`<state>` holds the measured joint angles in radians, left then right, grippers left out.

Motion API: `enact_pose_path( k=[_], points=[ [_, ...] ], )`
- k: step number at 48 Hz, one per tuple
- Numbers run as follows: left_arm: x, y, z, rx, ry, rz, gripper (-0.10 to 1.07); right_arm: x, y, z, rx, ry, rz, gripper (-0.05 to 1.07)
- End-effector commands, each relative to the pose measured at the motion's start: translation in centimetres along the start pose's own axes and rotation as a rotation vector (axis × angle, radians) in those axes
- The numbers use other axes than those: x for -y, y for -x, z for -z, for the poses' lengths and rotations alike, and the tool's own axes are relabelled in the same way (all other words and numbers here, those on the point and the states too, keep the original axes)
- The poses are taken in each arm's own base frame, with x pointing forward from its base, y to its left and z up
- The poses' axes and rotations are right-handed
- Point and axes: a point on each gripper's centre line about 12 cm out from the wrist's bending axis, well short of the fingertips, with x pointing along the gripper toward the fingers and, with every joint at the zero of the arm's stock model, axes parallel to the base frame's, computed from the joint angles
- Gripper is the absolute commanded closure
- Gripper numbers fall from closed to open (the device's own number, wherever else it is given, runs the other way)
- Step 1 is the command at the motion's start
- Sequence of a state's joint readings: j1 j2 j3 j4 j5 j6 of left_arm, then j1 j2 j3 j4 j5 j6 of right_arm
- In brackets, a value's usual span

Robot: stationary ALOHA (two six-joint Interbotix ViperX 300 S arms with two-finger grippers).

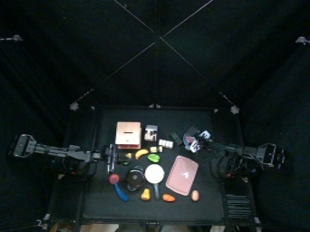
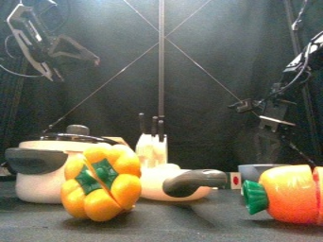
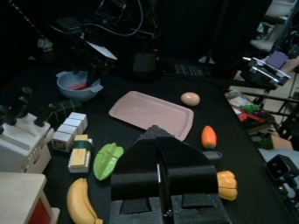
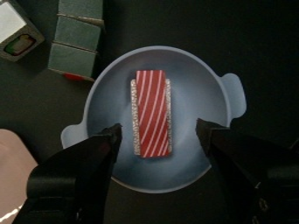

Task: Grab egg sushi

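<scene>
- While hanging over the pale blue bowl [image 4: 222, 83] at far right, spreads right gripper [image 4: 160, 129] jaws wide around red-striped sushi [image 4: 155, 112].
- Risks seizing that wrong piece.
- Leaves likely egg sushi [image 3: 79, 158], a yellowish block, untouched mid-table, left of the bowl.
- Shows left gripper [image 3: 158, 140] closed, empty, at left.

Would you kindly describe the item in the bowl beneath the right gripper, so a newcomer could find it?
Find the pale blue two-handled bowl under the open right gripper. Inside lies a long piece striped red and white, unlike the dark green boxes beside it.
</scene>
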<state>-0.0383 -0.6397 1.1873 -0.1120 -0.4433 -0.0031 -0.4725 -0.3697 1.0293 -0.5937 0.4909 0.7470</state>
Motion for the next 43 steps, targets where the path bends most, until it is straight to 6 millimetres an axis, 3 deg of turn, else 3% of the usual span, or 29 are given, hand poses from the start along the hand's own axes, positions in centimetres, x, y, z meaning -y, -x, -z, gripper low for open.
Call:
enact_pose_path(
  k=[1, 14, 29, 43],
  points=[
    [0.0, -0.3, -1.1, 0.034, 0.0, 0.0, 1.02, -0.1, 0.5, -0.7, 0.03, -0.008, -0.009, 0.04],
    [0.1, -0.3, -1.5, 0.048, 0.001, 0.001, 1.02, -1.5, 2.1, -2.5, 0.108, 0.019, -0.059, 0.04],
    [0.1, -0.2, -1.3, 0.045, -0.001, 0.001, 1.02, -7.7, 4.2, -5.1, 0.295, 0.256, -0.233, 0.04],
    [0.1, -0.2, -1.3, 0.045, -0.006, 0.001, 1.02, -11.0, 3.4, -6.6, 0.351, 0.358, -0.318, 0.04]
  ],
)
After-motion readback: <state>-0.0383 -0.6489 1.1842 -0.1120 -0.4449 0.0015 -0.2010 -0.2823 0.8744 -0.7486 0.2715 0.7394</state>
